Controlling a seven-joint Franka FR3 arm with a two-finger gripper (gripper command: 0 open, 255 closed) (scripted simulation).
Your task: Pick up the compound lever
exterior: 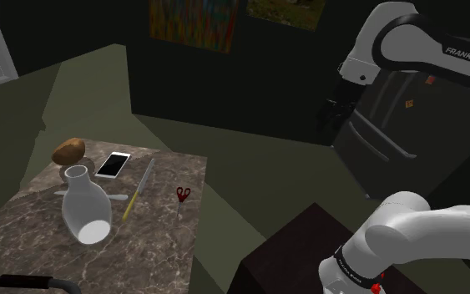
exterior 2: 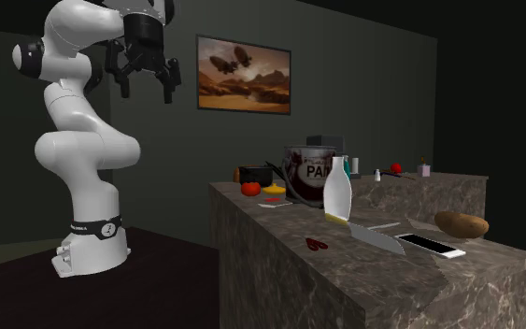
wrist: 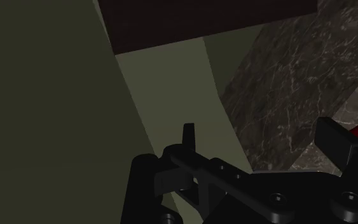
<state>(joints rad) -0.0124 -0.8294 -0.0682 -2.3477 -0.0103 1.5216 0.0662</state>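
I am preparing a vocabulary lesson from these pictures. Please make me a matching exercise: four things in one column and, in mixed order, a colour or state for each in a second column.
Things
1. scissors
2. potato
3. smartphone
4. gripper

Colour or state
A. brown
B. open, raised in the air
C. red handles
D. dark screen, white frame

Pairs: 1-C, 2-A, 3-D, 4-B
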